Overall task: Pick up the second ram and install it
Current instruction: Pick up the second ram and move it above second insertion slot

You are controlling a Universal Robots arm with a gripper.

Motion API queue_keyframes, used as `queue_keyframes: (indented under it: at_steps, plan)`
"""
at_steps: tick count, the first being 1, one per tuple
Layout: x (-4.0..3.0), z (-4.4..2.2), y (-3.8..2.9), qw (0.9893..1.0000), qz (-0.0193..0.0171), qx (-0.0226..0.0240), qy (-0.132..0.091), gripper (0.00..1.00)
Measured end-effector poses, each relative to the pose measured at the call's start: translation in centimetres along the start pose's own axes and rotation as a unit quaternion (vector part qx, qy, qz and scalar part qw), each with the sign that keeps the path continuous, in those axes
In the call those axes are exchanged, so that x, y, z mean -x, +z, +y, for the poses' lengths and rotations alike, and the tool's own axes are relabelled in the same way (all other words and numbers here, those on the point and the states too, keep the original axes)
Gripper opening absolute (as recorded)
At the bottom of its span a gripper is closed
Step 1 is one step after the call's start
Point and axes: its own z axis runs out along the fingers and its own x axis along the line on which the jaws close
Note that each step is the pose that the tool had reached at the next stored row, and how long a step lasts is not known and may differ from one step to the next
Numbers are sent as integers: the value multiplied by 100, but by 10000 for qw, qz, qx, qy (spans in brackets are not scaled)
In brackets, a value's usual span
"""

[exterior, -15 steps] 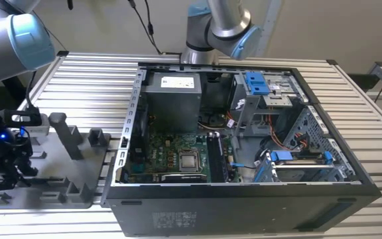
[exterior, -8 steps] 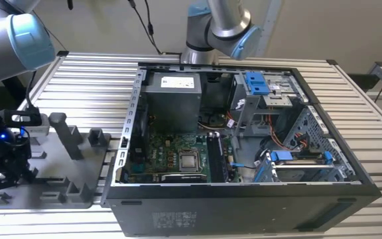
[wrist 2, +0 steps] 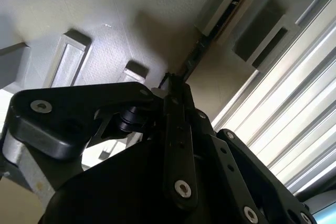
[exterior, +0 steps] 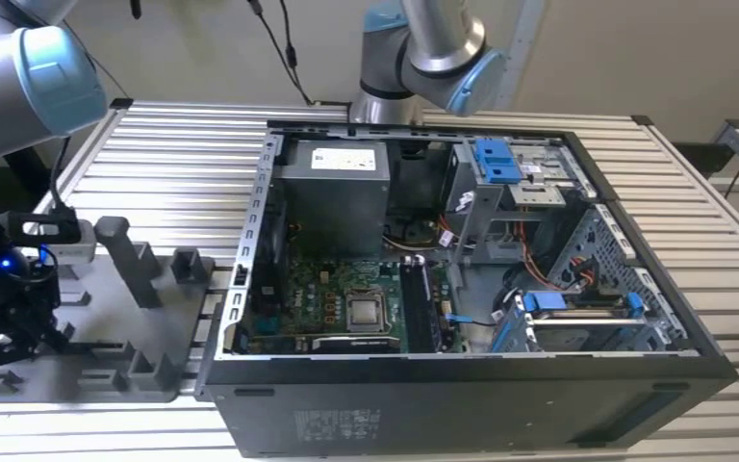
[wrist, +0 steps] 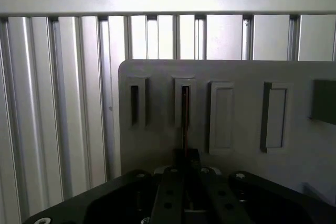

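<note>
I stand beside the table and see the gripper (wrist: 185, 157) low over the grey holder (wrist: 236, 72), which lies to the exterior view's left of the open computer case (exterior: 472, 409). The second ram (wrist: 185, 121) stands on its edge in one narrow slot (wrist: 185, 95) of this holder. In both wrist views it appears as a thin dark line that runs from the slot into the gripper. The two fingers are closed together with the stick between them, so I judge that the board is clamped, but it is not yet out of the slot.

I think the step in hand is the pick-up, and it asks for a straight pull. The fingers should press on the flat faces near the middle of the length, so the stick does not swing. The lift should go along the slot walls without a tilt, because a thin board that leans may catch on the grey plastic. The case is well apart, so nothing there is in the way.
</note>
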Motion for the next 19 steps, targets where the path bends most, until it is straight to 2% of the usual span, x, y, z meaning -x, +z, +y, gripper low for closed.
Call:
queue_keyframes:
  at_steps: [10,19]
  plan:
    - [0,0,-4,10000,-4,-10,0,14]
    - [3,-2,-100,10000,-3,-9,0,14]
